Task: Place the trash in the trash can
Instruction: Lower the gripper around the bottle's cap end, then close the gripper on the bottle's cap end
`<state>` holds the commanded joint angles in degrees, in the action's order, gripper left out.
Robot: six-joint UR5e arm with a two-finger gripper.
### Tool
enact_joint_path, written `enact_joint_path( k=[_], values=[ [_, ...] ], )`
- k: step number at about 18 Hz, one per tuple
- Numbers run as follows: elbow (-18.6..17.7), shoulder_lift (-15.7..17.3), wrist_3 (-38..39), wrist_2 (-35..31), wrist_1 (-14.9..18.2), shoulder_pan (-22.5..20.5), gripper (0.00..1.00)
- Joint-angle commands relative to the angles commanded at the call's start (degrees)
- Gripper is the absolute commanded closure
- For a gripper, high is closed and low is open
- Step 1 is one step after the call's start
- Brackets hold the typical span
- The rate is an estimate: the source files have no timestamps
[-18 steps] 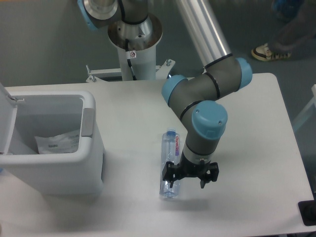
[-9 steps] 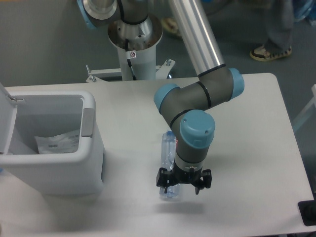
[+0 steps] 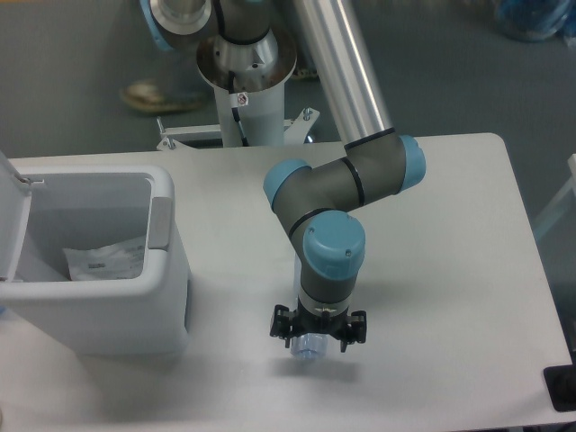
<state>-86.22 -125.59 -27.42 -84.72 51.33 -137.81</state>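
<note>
So the arm [image 3: 337, 184] was bent over the front middle of the desk [image 3: 450, 270], wrist pointing pretty much straight down, with the gripper [image 3: 319, 331] sitting right over the bottle [image 3: 309, 347]. Most of the bottle was hidden under the wrist and the blue joint cap [image 3: 334, 248], only its clear lower end poked out below the gripper on the side toward the front edge of the desk, so no cap or label to be seen from this angle. The two black fingers [image 3: 282, 324] stood spread out to either side of the bottle with the bottle between them, and honestly I couldn't tell from this view whether they were actually touching it or had any real hold on it, they looked fairly wide apart though. The bottle seemed to be lying on the desk surface, with a soft shadow just under it. Over at the left edge of the desk was the trash can [image 3: 135, 297], lid [image 3: 11, 225] flipped up on the far left side, grey tab [image 3: 160, 221] on the side facing the arm. The plastic bag [image 3: 106, 261] was already inside it, crumpled at the bottom with its little printed labels visible. Bottle and trash can were well apart.
</note>
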Motion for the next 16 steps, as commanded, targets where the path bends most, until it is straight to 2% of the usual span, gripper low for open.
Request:
enact_joint_path(
  k=[7, 16],
  values=[
    [-1.14, -0.44, -3.51, -0.79, -0.18, 0.35, 0.0],
    [-0.35, -2.2, -4.04, -2.2, -0.35, 0.79, 0.0]
  ],
)
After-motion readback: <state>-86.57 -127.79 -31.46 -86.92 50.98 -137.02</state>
